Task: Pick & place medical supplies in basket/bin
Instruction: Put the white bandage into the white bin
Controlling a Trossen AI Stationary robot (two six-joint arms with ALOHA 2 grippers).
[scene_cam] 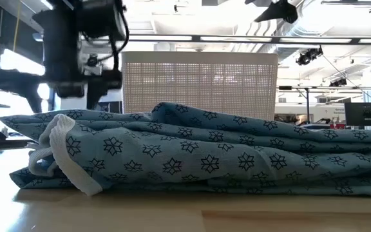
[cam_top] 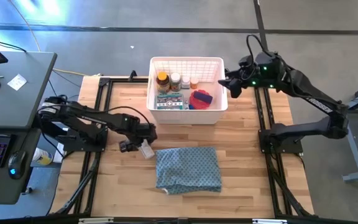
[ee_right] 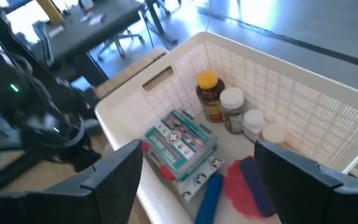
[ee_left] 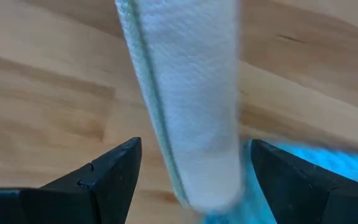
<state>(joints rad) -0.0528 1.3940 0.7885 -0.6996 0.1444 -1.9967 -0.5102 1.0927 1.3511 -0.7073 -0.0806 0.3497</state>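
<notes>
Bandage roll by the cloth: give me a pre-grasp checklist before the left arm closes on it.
1. White bandage roll sits between the left end effector's fingers: ok.
2. Fingers open wide enough to clear the roll: ok.
3. Roll free of the patterned cloth: not ok, it lies against the cloth's corner.
4. Fingers low enough to grip: cannot tell.
5. White basket has room among the bottles and packets: ok.
6. Right end effector clear of the drop path: not ok, it hovers open at the basket's right rim.
</notes>
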